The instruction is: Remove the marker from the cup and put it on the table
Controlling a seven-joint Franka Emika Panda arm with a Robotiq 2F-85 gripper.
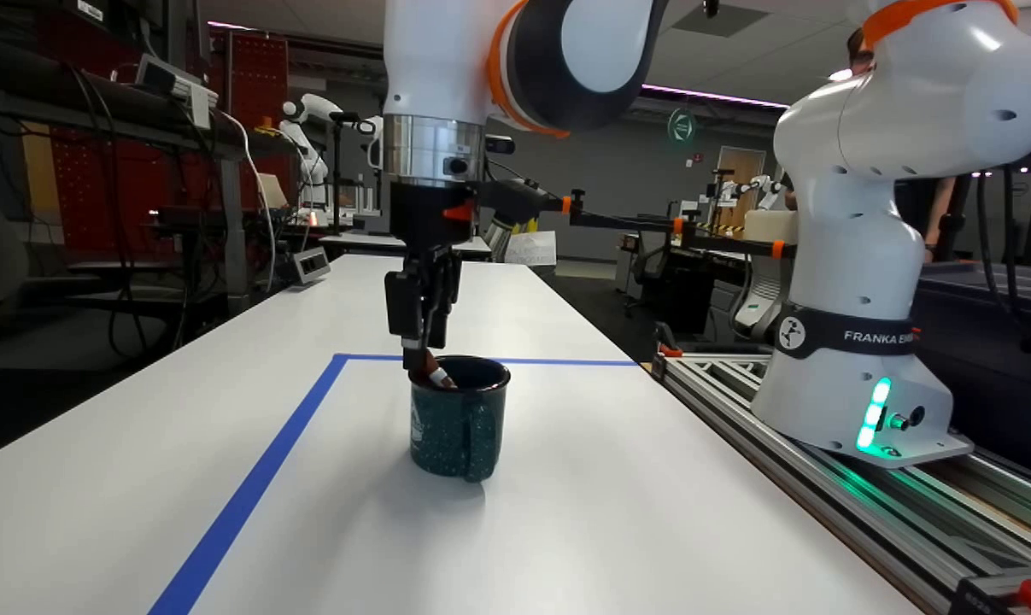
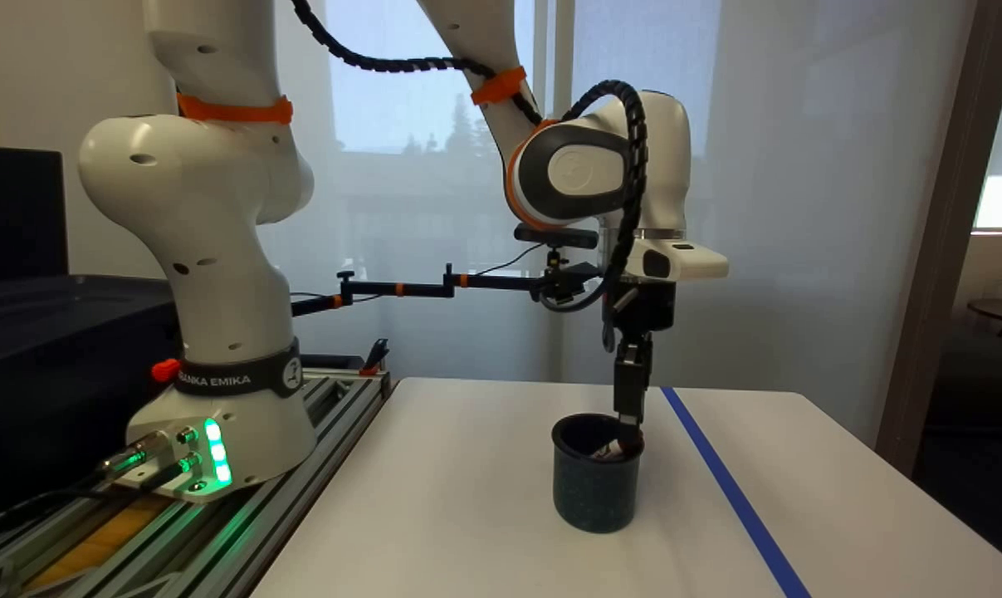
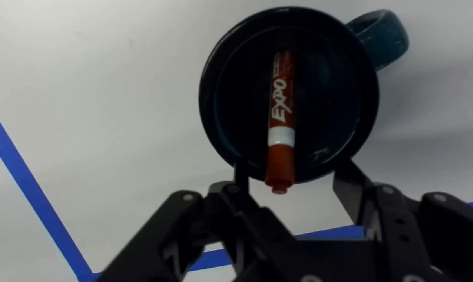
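Note:
A dark green speckled cup [image 1: 443,427] stands upright on the white table [image 1: 618,530]. It also shows in an exterior view [image 2: 596,494] and the wrist view [image 3: 207,94]. A red-brown Expo marker [image 3: 281,98] with a white band leans inside it, its capped end over the rim. The marker shows partly in both exterior views [image 1: 437,372] [image 2: 608,450]. My gripper [image 3: 292,168] is open and points down at the rim. Its fingers stand apart on either side of the marker's cap, with gaps visible. The gripper shows in both exterior views [image 1: 425,350] [image 2: 630,425].
Blue tape lines [image 1: 259,478] mark the table around the cup; they also show in an exterior view [image 2: 733,490]. The cup's handle [image 3: 385,39] sticks out on the side away from the fingers. The robot base [image 2: 218,432] stands on a metal rail beside the table.

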